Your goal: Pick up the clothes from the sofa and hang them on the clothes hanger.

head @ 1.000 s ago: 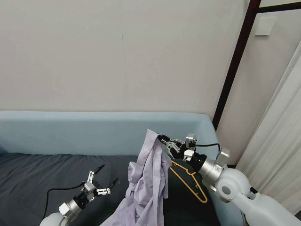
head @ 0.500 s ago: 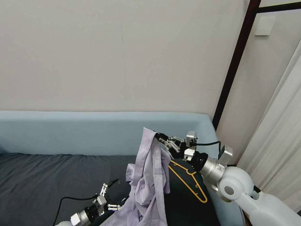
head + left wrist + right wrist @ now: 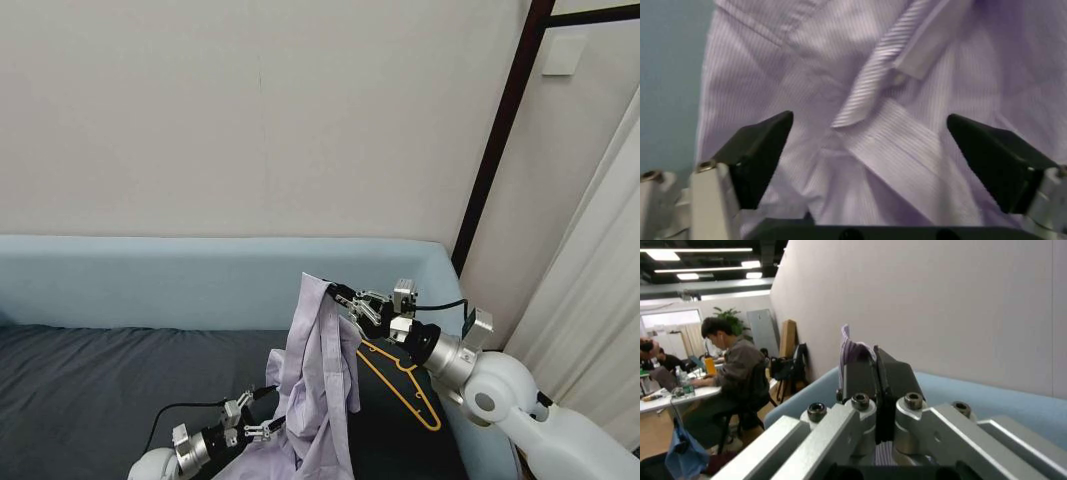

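Lilac shirt [image 3: 322, 385] hangs pinched in right gripper [image 3: 337, 295] above pale-blue sofa [image 3: 150, 280], left gripper [image 3: 265, 412] spread wide.

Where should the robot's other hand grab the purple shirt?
Probably the folded striped band hanging in the middle of the shirt, coming straight in from the robot's left side. It stands out as a thick ridge, right in front of the open left gripper. The right gripper pinches the top edge.
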Available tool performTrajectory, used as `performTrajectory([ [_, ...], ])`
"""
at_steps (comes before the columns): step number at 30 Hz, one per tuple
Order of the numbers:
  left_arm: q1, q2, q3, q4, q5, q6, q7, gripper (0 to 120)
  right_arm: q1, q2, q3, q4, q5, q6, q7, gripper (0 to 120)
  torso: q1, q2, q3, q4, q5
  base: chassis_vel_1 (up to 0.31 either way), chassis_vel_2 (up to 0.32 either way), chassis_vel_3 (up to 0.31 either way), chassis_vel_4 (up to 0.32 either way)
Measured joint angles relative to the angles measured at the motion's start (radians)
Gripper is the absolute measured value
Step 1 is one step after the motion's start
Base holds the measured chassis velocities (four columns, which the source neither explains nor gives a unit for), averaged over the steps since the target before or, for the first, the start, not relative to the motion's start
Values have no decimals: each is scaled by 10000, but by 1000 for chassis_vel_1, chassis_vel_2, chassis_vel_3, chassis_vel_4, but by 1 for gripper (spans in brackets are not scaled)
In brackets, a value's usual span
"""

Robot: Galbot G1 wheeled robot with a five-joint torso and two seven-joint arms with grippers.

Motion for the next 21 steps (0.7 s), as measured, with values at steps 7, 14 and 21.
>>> performTrajectory([
  [7,-657,-5,75,308,1203,-529,-117,87,37,-5,25,32,-9,0,-49,0,0,0,0,2,-2,0,0,0,0],
  [14,-944,-189,52,457,2232,-1283,-715,60,6,41,69,94,-9,0,-39,0,0,0,0,0,0,0,0,0,0],
  [21,-863,-331,60,362,2283,-1372,-906,39,-67,27,110,140,-11,0,-18,0,0,0,0,1,-2,0,0,0,0],
])
